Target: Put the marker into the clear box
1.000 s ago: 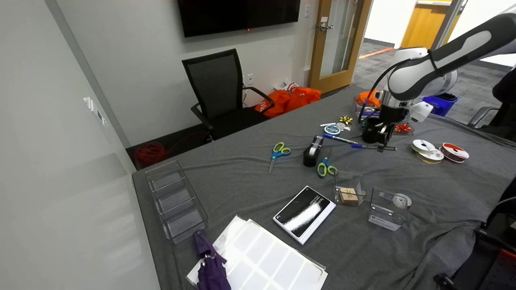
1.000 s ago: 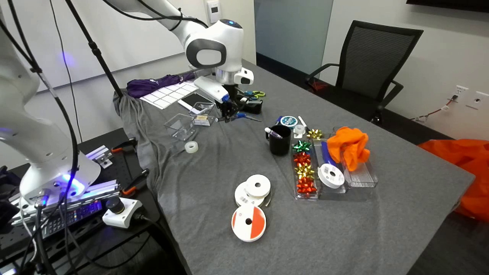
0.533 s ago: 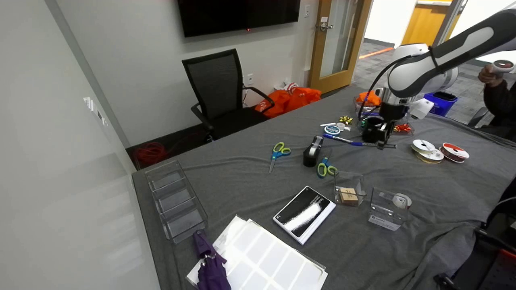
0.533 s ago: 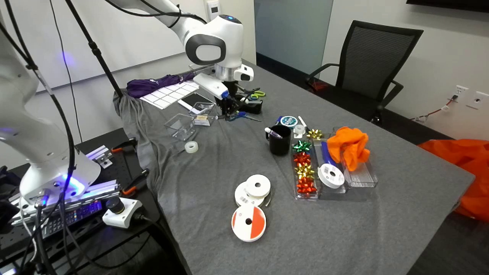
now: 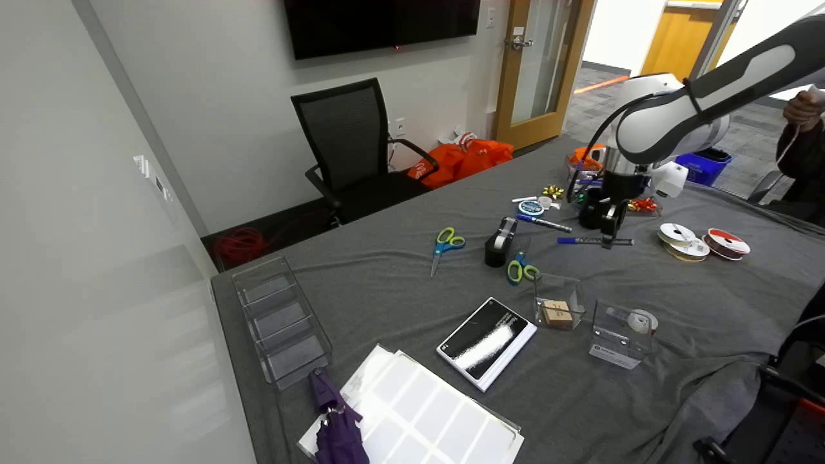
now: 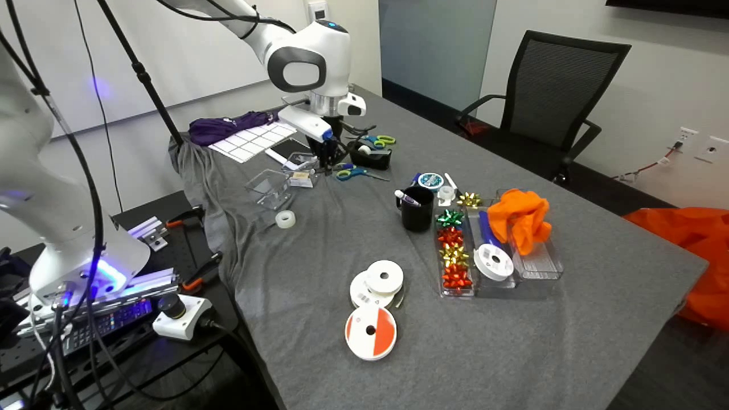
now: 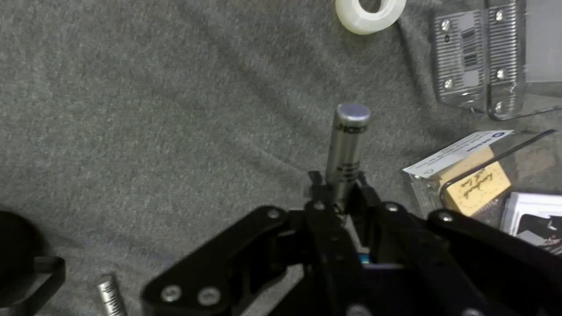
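My gripper [image 5: 609, 242] is shut on a silver marker with a blue cap [image 5: 580, 241] and holds it above the table. In the wrist view the gripper [image 7: 338, 184] grips the marker [image 7: 349, 145] between its fingertips, with the marker's plain end pointing away. The gripper [image 6: 326, 168] also shows in an exterior view. A small clear box [image 5: 575, 291] holds a tan block; it also shows in the wrist view [image 7: 423, 193], right of the gripper. Another clear box [image 5: 619, 338] stands beside it, and shows in the wrist view [image 7: 463, 61] at upper right. The fingers hide the marker's middle.
A second blue marker [image 5: 543, 223], a black mug [image 6: 417, 210], a tape dispenser [image 5: 501, 243], scissors [image 5: 521, 267] and a tape roll [image 6: 285, 219] lie around. A boxed tablet [image 5: 486, 341], ribbon spools [image 6: 371, 333] and a divided clear tray [image 5: 283, 322] are farther off.
My gripper, still holding the marker, has shifted slightly toward the two small clear boxes. In the last half second it has also stayed at about the same height. A person's hand has appeared at the right edge.
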You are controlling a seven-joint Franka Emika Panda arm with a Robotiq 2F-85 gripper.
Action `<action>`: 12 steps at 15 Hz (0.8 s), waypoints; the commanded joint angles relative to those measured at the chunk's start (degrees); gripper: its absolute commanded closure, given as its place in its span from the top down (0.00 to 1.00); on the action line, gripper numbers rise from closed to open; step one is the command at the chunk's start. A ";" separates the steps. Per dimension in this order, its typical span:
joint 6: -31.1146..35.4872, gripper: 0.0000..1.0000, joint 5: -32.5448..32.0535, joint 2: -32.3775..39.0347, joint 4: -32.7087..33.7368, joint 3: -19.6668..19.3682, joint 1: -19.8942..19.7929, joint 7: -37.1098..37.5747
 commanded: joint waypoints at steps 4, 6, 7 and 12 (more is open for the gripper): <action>-7.37 0.04 1.16 -7.56 -6.32 0.04 4.75 -0.94; -10.80 0.04 1.72 -8.65 -6.52 0.21 6.20 -0.48; -11.95 0.04 2.22 -9.00 -6.64 0.35 6.92 -0.46; -16.93 0.04 5.55 -6.47 -4.09 0.69 9.71 0.17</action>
